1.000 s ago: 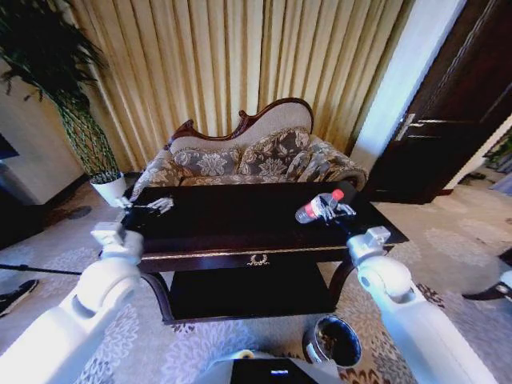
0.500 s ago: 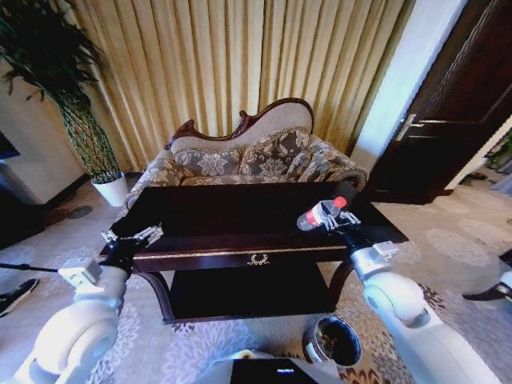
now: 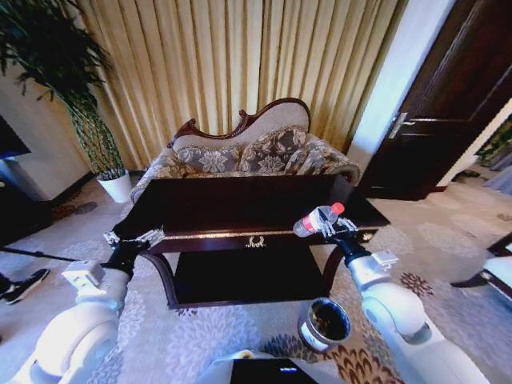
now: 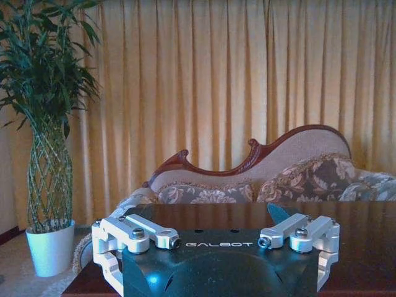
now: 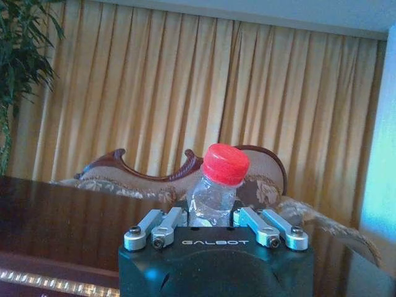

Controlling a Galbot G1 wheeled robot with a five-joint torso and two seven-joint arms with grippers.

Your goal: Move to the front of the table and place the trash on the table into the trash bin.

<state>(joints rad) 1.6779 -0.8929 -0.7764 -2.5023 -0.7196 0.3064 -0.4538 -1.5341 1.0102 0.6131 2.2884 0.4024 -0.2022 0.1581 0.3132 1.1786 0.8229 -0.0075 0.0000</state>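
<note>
The right pincer (image 3: 326, 226) is clamped on the small clear plastic bottle with a red cap (image 3: 317, 219), held above the dark glossy wooden counter's (image 3: 240, 210) front right corner, so the carry to the small dark cylindrical trash bin (image 3: 325, 323), below and nearer the robot, looks next, while the left pincer (image 3: 133, 238), fingers apart, hangs empty at the front left corner.

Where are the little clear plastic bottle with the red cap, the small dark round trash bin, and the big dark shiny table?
clear plastic bottle with red cap (image 5: 218, 185), right wrist view, on its neck.
small dark round trash bin (image 3: 305, 326), head view, on its pale rim.
big dark shiny wooden table (image 3: 232, 204), head view, on its bare top.
</note>
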